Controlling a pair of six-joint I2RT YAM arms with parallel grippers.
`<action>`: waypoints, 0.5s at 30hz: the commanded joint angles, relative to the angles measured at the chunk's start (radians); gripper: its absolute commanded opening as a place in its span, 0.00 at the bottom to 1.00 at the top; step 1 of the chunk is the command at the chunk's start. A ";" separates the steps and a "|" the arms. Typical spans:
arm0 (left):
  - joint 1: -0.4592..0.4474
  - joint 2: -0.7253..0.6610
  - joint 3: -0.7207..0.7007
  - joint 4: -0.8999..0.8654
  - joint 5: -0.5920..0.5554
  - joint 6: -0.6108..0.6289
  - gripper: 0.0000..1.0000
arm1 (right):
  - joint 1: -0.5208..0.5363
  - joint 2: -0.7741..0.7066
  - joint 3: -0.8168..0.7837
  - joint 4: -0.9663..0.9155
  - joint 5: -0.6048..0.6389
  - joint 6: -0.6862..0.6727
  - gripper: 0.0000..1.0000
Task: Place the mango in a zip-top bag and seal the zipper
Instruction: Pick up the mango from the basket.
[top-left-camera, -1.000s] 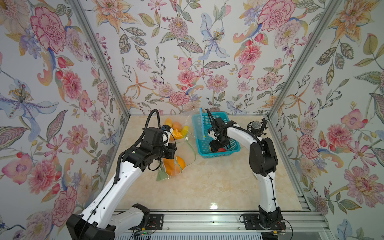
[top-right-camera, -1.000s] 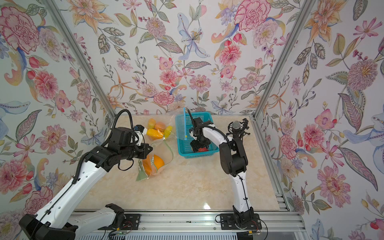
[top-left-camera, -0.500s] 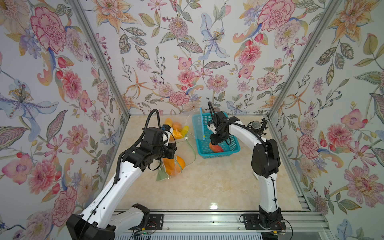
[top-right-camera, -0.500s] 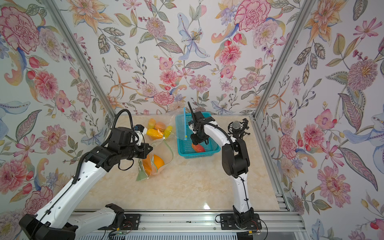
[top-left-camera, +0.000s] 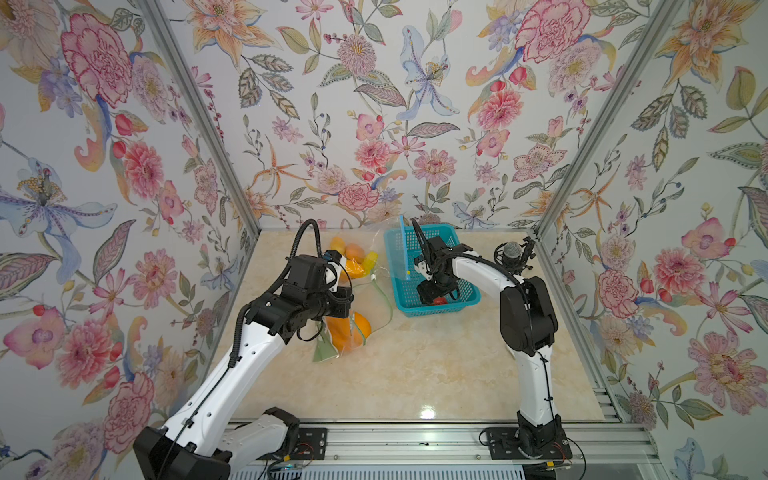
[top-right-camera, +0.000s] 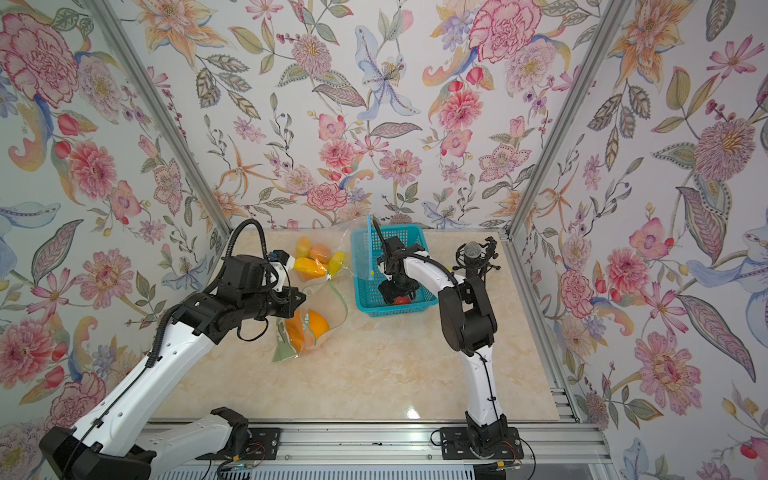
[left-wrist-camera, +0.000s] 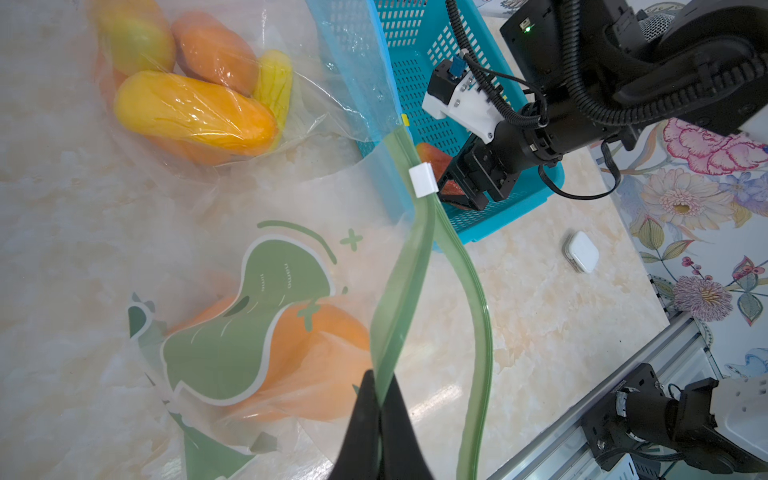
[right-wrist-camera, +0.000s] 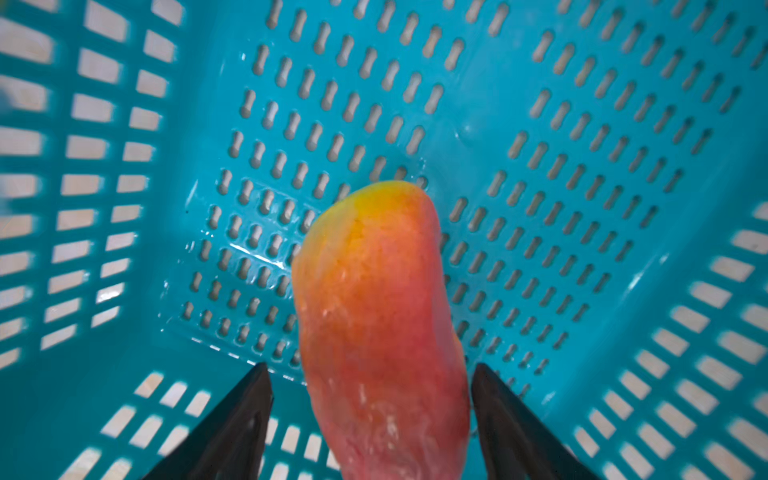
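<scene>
Right hand (right-wrist-camera: 370, 365) is down inside the teal basket (right-wrist-camera: 540, 166), fingers spread and straddling the red-orange mango (right-wrist-camera: 374, 299). There is a clear gap on one side and the other finger is right at the fruit's edge; contact there can't be told. The mango lies on the basket floor directly between the fingers, its yellow tip pointing away from the hand. In a top view the mango (top-left-camera: 441, 300) shows as a red patch just under the right hand, near the basket's front wall. Left hand (left-wrist-camera: 380, 399) has its fingers pressed together, pinching the green zipper strip (left-wrist-camera: 399, 291) of the zip-top bag (left-wrist-camera: 232, 332). The bag mouth gapes open just beyond the fingertips, and the white slider (left-wrist-camera: 423, 180) sits at the strip's far end, close to the basket. Orange fruit (left-wrist-camera: 316, 345) is already inside this bag, just beside the left hand. A second clear bag of fruit (left-wrist-camera: 195, 108) lies farther out on the worktop (top-left-camera: 436, 365). A small white object (left-wrist-camera: 581, 251) sits apart on the worktop past the basket.
</scene>
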 joint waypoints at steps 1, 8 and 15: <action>0.011 -0.011 -0.005 0.005 0.002 -0.010 0.00 | 0.005 0.018 0.000 0.015 -0.016 0.015 0.70; 0.011 -0.014 -0.007 0.004 0.000 -0.007 0.00 | -0.001 0.019 0.013 0.019 -0.034 0.021 0.45; 0.011 -0.012 -0.008 0.008 0.003 -0.004 0.00 | -0.001 -0.106 0.020 0.043 -0.053 0.052 0.44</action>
